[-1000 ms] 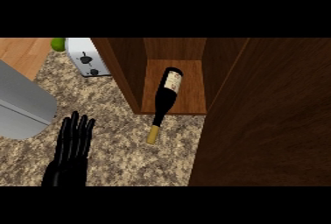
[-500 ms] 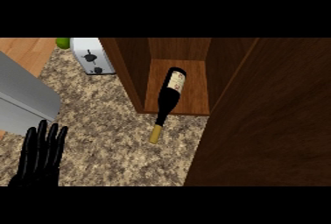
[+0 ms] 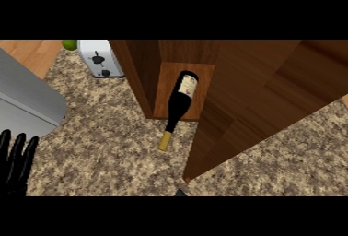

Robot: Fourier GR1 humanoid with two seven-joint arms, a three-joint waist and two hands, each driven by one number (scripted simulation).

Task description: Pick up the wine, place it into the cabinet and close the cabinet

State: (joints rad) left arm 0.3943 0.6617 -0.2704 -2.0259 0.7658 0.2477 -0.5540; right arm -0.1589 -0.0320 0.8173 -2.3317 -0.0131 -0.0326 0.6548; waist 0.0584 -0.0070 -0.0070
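Step in hand: closing; placing judged done.
Wine bottle (image 3: 178, 102): dark glass, cream label, gold-capped neck; lying on cabinet floor (image 3: 197, 87), neck jutting out over speckled granite desk (image 3: 115, 143).
Cabinet door (image 3: 265, 106): brown wood grain, partly swung, right of bottle.
Next move: likely needs neck pushed inside before door swings shut.
Left robot hand (image 3: 15, 159): black, fingers straight, released, near-left edge.
Right robot hand: unseen.
Far left: white toaster (image 3: 101, 57).

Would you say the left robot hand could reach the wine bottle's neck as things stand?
Probably yes. The left robot hand rests open at the lower left edge, and only bare granite counter lies between it and the wine bottle, whose neck sticks out of the cabinet. The open door stands on the bottle's other side.
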